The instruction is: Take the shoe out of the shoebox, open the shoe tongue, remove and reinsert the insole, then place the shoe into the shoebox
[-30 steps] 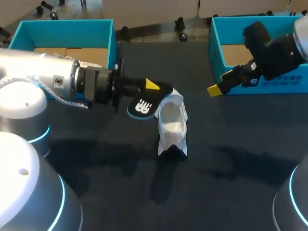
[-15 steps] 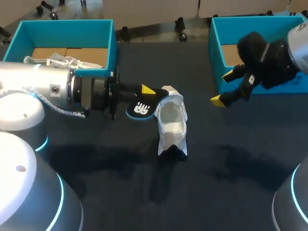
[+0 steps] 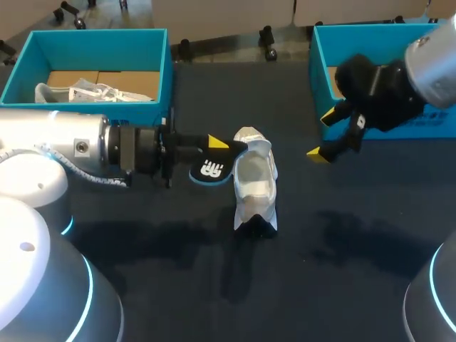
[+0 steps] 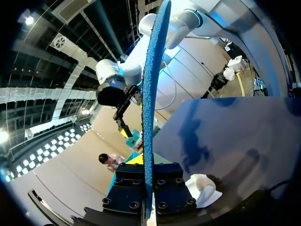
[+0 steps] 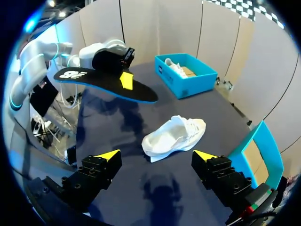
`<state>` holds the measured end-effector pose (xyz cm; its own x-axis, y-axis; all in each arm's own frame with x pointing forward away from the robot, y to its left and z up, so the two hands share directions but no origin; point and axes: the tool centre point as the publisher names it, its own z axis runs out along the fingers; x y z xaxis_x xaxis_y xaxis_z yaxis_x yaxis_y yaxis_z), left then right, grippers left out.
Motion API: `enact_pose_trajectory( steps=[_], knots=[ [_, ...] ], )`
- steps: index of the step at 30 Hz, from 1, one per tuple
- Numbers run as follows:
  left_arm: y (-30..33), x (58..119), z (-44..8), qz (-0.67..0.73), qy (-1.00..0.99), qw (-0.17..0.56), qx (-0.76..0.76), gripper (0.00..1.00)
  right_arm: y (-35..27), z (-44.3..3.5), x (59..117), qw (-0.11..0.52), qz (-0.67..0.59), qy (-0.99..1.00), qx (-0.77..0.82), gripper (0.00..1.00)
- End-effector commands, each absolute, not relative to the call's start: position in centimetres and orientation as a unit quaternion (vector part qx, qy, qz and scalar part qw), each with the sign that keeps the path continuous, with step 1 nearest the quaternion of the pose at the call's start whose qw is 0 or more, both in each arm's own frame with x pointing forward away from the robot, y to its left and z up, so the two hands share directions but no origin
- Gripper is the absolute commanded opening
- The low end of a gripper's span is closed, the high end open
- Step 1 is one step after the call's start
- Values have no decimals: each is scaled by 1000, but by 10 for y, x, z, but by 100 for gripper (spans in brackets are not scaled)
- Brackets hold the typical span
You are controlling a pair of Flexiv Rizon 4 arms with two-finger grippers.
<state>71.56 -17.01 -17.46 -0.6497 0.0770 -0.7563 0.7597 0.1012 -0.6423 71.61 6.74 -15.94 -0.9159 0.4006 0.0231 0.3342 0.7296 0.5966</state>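
Black insole [image 3: 210, 169], its white logo too blurred to be read, is pinched by the left jaws near the white shoe [image 3: 254, 187] laid on the worktop [image 3: 342, 249] — right jaws are held spread

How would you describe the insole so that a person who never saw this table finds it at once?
On the dark table, look near the middle, just beside the white shoe. The insole is the flat piece clamped in the left gripper; unlike the shoe it is black, with a white logo and blue edge.
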Motion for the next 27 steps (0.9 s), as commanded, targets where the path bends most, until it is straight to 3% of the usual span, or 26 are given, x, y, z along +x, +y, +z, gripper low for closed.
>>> enact_pose_trajectory(
  steps=[1,9,18,27],
  knots=[
    [-170,714,-176,-594,688,285,305,0,73,-159,723,49,303,931,198,100],
    [-163,718,-187,-593,697,277,293,0,78,-173,729,49,270,948,162,100],
    [-168,716,-203,-595,712,254,275,0,68,-192,732,103,229,960,126,100],
    [-173,709,-225,-594,718,254,260,0,67,-221,738,112,202,967,105,100]
  ],
)
